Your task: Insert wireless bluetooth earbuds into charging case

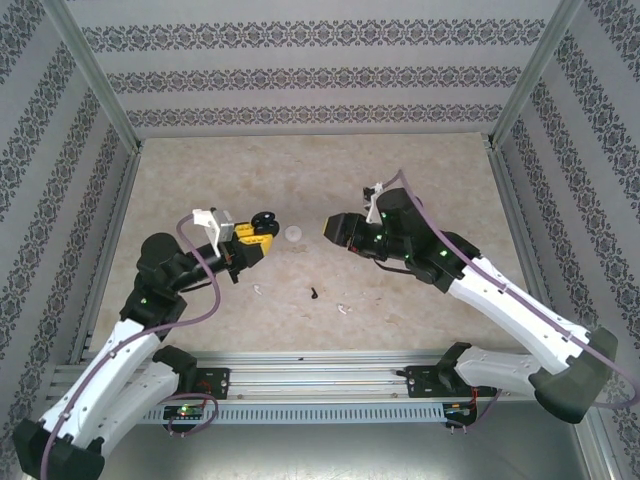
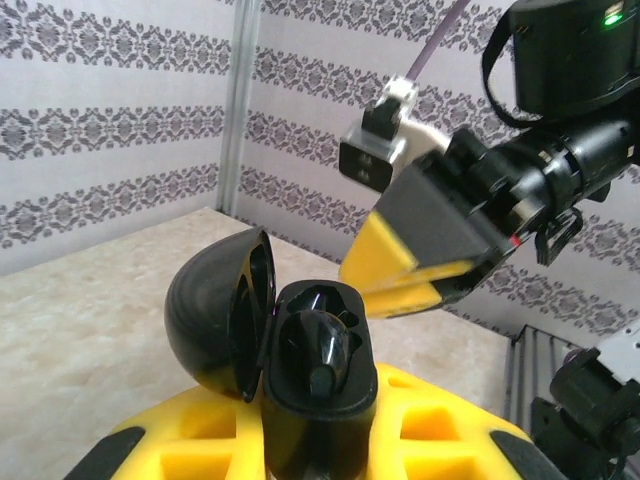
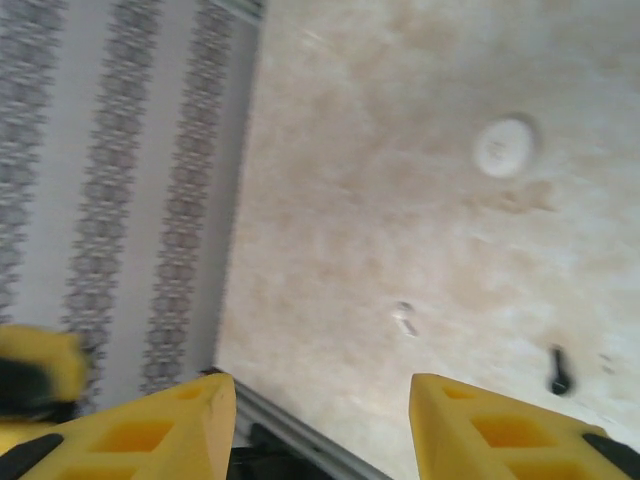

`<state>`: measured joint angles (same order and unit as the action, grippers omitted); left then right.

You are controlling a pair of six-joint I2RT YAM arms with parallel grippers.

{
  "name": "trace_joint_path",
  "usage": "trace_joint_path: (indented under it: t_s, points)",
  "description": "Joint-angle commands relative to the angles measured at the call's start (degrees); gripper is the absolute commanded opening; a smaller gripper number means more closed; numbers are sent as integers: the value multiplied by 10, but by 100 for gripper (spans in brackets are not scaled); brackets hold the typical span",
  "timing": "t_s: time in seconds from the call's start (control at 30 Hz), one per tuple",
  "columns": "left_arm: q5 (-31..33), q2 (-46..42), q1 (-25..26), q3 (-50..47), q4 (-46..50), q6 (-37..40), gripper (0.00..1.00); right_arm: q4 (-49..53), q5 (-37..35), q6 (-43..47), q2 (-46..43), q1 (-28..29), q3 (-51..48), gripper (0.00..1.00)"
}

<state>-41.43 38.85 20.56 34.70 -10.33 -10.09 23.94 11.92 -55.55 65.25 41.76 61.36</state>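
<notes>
Two white earbuds (image 1: 257, 290) and one loose black earbud (image 1: 313, 294) lie on the desk (image 1: 420, 180) below and between the grippers. The left gripper (image 1: 258, 230) is clamped tight on an open black case (image 2: 300, 370) with a black bud (image 2: 325, 350) seated inside, a white case (image 1: 293, 233) just beyond its tips; the right gripper (image 3: 320, 420) stands part open, empty

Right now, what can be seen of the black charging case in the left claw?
The black charging case looks like glossy, rounded plastic. It stands roughly upright, off the table, clamped between the yellow fingers of the left claw. Its domed lid is hinged open to one side. A black earbud sits in a well of the base. Whether a second bud is inside, I cannot tell.
</notes>
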Motion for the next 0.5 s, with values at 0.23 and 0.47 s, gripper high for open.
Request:
trace_joint_path:
  t_s: [0.23, 0.47]
  points:
    - [36, -60, -1, -2, 150, 68, 3, 139, -74, 77, 196, 85, 29, 42]
    - [37, -71, -1, -8, 160, 71, 3, 121, -58, 77, 297, 143, 69, 28]
